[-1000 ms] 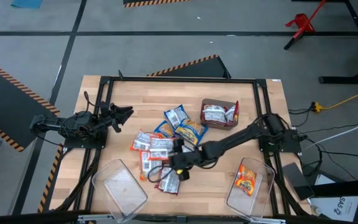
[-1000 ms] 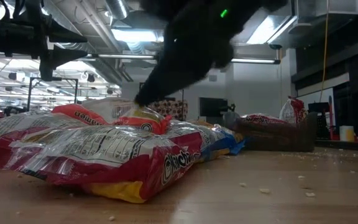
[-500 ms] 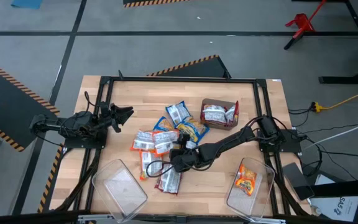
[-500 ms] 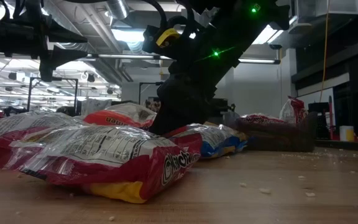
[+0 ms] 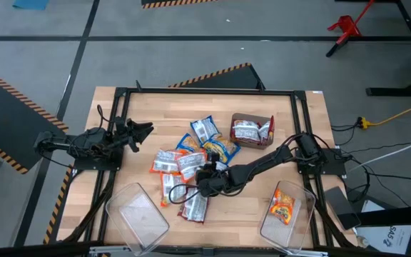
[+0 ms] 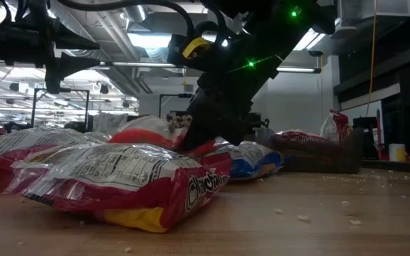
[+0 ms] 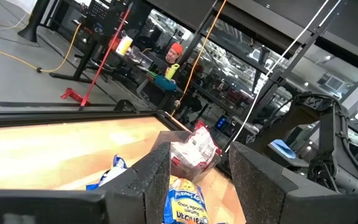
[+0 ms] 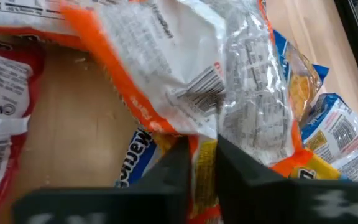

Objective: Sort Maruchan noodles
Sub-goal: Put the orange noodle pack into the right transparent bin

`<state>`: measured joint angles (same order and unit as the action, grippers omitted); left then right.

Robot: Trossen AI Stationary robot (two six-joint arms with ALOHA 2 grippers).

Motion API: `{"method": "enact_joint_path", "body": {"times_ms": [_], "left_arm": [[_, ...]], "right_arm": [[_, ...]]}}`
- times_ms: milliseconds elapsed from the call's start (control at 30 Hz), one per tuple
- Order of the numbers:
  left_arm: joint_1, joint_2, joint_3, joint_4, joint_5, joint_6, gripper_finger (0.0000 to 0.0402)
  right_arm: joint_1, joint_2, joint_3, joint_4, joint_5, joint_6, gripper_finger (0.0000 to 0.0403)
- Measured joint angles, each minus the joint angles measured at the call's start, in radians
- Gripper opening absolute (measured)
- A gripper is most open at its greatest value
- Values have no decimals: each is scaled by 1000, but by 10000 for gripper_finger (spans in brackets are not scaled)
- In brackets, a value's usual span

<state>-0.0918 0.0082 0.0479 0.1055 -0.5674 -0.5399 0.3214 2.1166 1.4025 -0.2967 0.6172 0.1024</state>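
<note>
A wooden table (image 5: 262, 107) fills the scene from above. At its seven o'clock corner sits an empty clear bin (image 5: 138, 214); at five o'clock a second bin (image 5: 302, 214) holds one orange noodle packet (image 5: 285, 207). A small brown box (image 5: 252, 131) at one o'clock holds more packets. The pile of noodle packets (image 5: 191, 160) lies at the centre. The right gripper (image 5: 204, 173) reaches into the pile, its fingers (image 8: 232, 165) pinched narrow on an orange-edged packet (image 8: 185, 74). The left gripper (image 5: 143, 131) waits at nine o'clock, fingers (image 7: 257, 174) partly open, holding nothing.
</note>
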Motion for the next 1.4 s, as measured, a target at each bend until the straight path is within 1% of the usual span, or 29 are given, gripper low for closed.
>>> {"method": "enact_joint_path", "body": {"times_ms": [67, 233, 367, 433, 567, 700, 800, 900, 1000, 1067, 1300, 1400], "left_arm": [[0, 0, 0, 0, 0, 0, 158], [0, 0, 0, 0, 0, 0, 158], [0, 0, 0, 0, 0, 0, 158], [0, 0, 0, 0, 0, 0, 158], [0, 0, 0, 0, 0, 0, 158], [0, 0, 0, 0, 0, 0, 158], [0, 0, 0, 0, 0, 0, 158], [0, 0, 0, 0, 0, 0, 158], [0, 0, 0, 0, 0, 0, 158], [0, 0, 0, 0, 0, 0, 158], [0, 0, 0, 0, 0, 0, 158], [0, 0, 0, 0, 0, 0, 158]], "right_arm": [[5, 0, 16, -26, -11, 0, 11], [12, 0, 95, -126, -17, 8, 7], [22, 1, 203, -251, -20, 9, 5], [30, 1, 268, -328, -28, 7, 3], [65, 1, 424, -537, -24, 30, 2], [112, 1, 564, -725, -15, 106, 1], [158, 1, 661, -884, 23, 236, 1], [218, 1, 735, -1063, 52, 423, 2], [301, 1, 773, -1211, 84, 633, 2], [362, 0, 777, -1279, 88, 784, 2], [555, -10, 764, -1274, 48, 1149, 1], [626, -14, 763, -1274, 36, 1255, 1]]}}
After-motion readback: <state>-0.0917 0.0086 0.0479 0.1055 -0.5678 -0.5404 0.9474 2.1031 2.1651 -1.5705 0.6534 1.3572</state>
